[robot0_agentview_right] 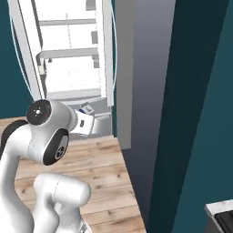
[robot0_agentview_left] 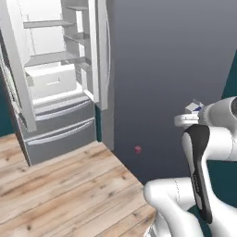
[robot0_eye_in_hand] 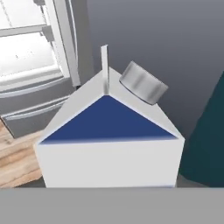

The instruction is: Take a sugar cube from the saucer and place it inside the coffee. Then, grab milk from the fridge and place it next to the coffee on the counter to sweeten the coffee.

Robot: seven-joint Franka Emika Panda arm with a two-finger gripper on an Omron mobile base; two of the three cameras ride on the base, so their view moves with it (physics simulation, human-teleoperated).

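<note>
On the wooden floor before the open fridge, we have the milk clamped in our hand, off its shelf, so we judge the carry underway; next comes driving to the counter beside the coffee.

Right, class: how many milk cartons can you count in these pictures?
1. The milk sits right in front of the hand camera, away from the open fridge; its top peeks past the arm in the left base view. Others may be hidden.
</note>
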